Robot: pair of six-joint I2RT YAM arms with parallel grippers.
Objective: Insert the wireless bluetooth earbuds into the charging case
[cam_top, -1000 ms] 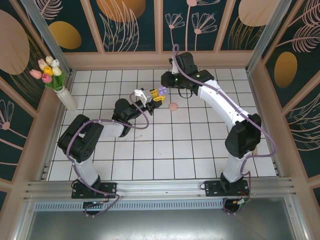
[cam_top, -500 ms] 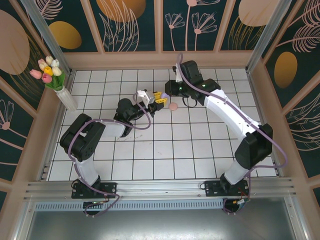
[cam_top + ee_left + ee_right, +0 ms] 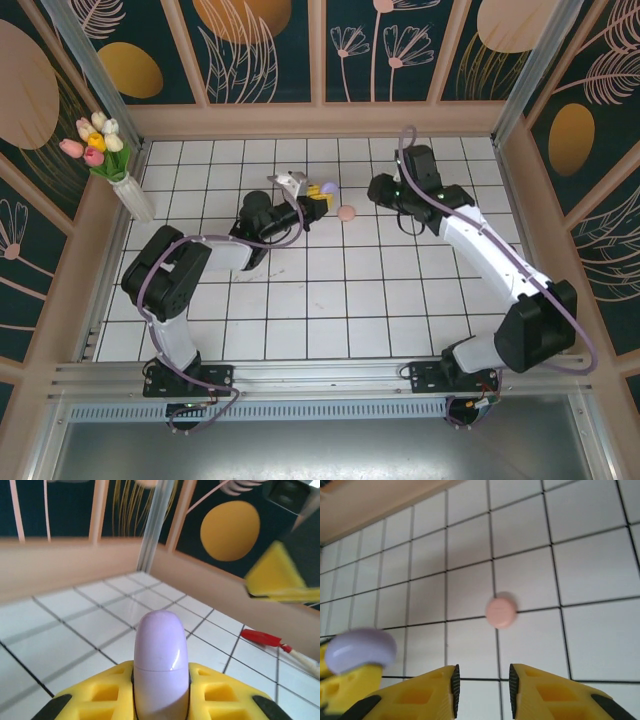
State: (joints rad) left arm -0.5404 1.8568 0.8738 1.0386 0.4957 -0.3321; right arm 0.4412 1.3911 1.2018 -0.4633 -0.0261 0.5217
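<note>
**Lilac case pinched in the left jaws, pink case lying on the tiles**

A lilac charging case (image 3: 161,665) is pinched between the left jaws, and is held above the white tiled bench (image 3: 330,300) near its far middle. The case is seen as a smooth, glossy, rounded shell. A fine seam is drawn across it where lid meets base, and the lid is shut. It is pressed on both sides by yellow plastic fingers (image 3: 220,692) moulded with square hollows and edged in black.

The right jaws are spread, with a narrow gap between their yellow, black-lipped fingertips (image 3: 540,682), and nothing is gripped in that gap. They are held over the bench to the right of the lilac case and apart from it.

A second case, pale pink (image 3: 501,612), round, flat and matte, is laid on a tile line between the two sets of jaws and is touched by neither.

The bench is covered in glossy square tiles with dark grout. A slim pale stick with a red tip (image 3: 262,638) is seen lying near the wooden wall. A white vase (image 3: 135,198) of tulips (image 3: 95,140) is stood in the far left corner.
</note>
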